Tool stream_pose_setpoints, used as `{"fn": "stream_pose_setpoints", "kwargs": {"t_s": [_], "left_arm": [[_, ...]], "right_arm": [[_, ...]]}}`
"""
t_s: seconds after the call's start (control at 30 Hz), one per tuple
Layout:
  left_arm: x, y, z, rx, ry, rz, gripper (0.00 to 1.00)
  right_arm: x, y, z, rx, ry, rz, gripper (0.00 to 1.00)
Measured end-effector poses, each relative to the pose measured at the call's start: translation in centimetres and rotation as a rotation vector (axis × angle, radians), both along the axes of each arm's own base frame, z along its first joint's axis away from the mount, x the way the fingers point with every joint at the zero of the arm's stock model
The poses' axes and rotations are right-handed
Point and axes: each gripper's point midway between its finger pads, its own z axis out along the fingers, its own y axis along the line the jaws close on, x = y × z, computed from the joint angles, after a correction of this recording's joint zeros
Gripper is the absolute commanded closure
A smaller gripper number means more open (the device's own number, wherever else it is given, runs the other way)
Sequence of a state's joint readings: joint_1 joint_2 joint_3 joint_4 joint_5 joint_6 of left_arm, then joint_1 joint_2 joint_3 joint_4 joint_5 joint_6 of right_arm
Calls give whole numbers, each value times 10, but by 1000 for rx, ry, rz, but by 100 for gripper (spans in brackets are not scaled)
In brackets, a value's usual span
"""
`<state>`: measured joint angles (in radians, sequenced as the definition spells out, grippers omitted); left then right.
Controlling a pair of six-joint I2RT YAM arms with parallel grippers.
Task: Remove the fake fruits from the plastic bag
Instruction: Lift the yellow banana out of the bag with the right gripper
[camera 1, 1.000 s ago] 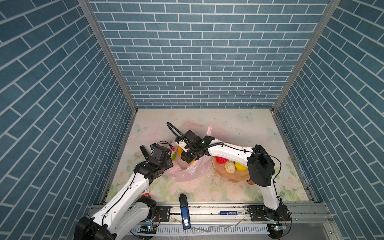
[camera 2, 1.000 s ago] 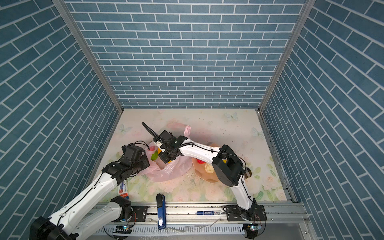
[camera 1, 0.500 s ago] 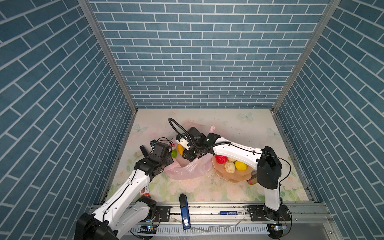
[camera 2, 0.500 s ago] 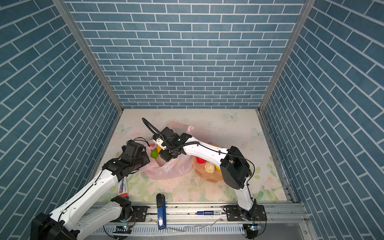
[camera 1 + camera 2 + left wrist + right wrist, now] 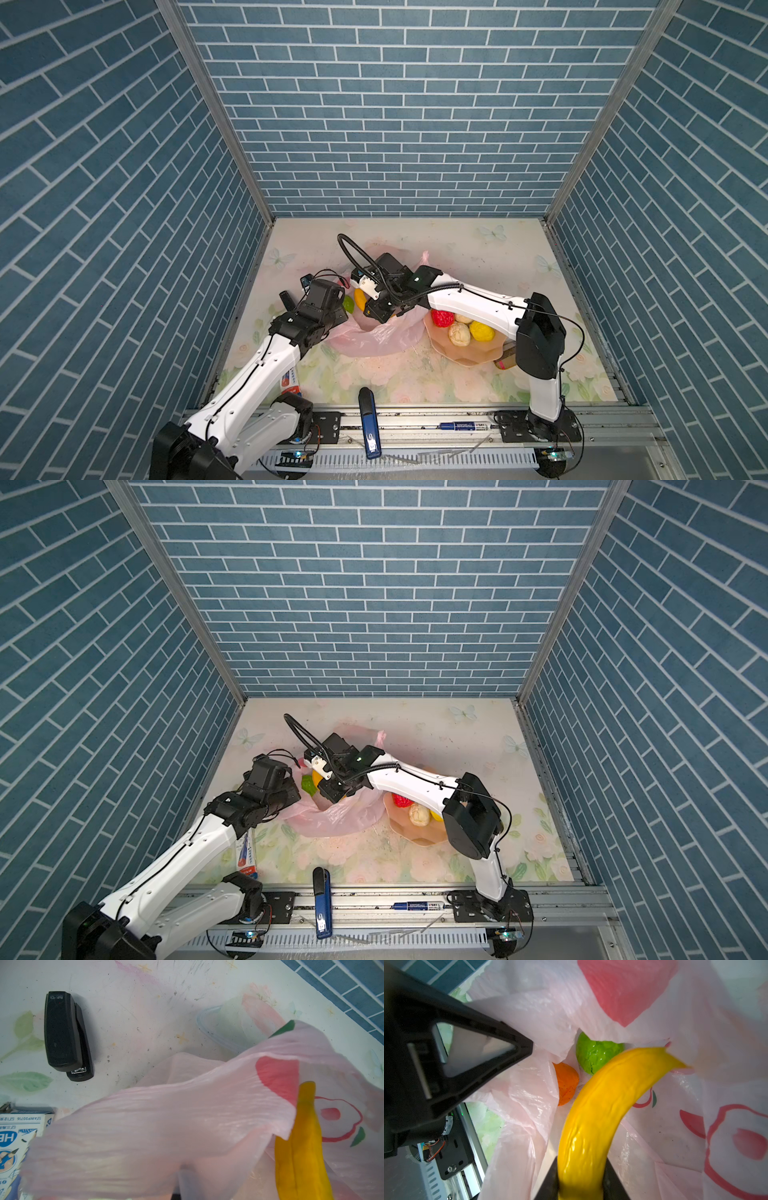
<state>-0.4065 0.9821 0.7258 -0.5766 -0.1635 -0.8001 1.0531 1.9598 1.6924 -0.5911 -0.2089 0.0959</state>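
Compared with a second ago, the right arm [image 5: 478,307] has swung its elbow outward, leaving the peach scalloped plate [image 5: 469,355] less covered, and the left fingers [image 5: 523,1048] have edged a little farther from their base. They are pressed together on the rim of the pink plastic bag [image 5: 374,336], which lies on the tabletop with its mouth lifted at them. The right fingers [image 5: 548,1186] reach into that mouth and pinch one end of the yellow banana [image 5: 593,1109]. Its long axis runs out from them in a curve, and the free tip points away, ending just past the green ball [image 5: 593,1053]. The green ball and the orange ball [image 5: 566,1084] sit inside the bag just beside each other, beyond the right fingers. Behind those fingers, outside the bag, the plate holds the red ball [image 5: 442,318], the yellow ball [image 5: 481,331] and two cream balls [image 5: 459,333].
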Motion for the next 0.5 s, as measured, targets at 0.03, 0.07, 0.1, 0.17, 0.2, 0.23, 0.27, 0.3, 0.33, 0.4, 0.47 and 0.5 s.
{"fn": "stream_pose_setpoints", "kwargs": {"t_s": [0.03, 0.07, 0.1, 0.17, 0.2, 0.23, 0.27, 0.3, 0.33, 0.4, 0.47, 0.5], "left_arm": [[0, 0, 0, 0, 0, 0, 100], [0, 0, 0, 0, 0, 0, 100], [0, 0, 0, 0, 0, 0, 100], [1, 0, 0, 0, 0, 0, 100], [2, -1, 1, 1, 1, 0, 100], [4, -2, 2, 1, 0, 0, 100], [6, -3, 4, 0, -2, 0, 100], [9, -4, 6, -1, -5, 0, 100], [11, -5, 7, -2, -8, 0, 100], [16, -6, 11, -2, -18, 0, 100], [19, -7, 12, -1, -23, 1, 100], [20, -7, 12, 0, -23, 2, 100]], "right_arm": [[-1, 0, 1, 4, 2, 3, 78], [-2, 0, 3, 9, 4, 6, 78], [-3, 1, 5, 14, 7, 11, 78], [-6, 1, 10, 29, 12, 28, 78], [-8, 1, 13, 36, 12, 40, 78], [-10, 1, 16, 40, 15, 50, 78], [-12, 1, 18, 44, 18, 60, 78], [-14, 0, 21, 48, 19, 70, 78], [-16, -1, 22, 50, 22, 77, 78], [-19, -2, 28, 60, 21, 96, 78], [-21, -2, 34, 72, 20, 104, 78], [-22, -3, 37, 79, 18, 110, 78]]}}
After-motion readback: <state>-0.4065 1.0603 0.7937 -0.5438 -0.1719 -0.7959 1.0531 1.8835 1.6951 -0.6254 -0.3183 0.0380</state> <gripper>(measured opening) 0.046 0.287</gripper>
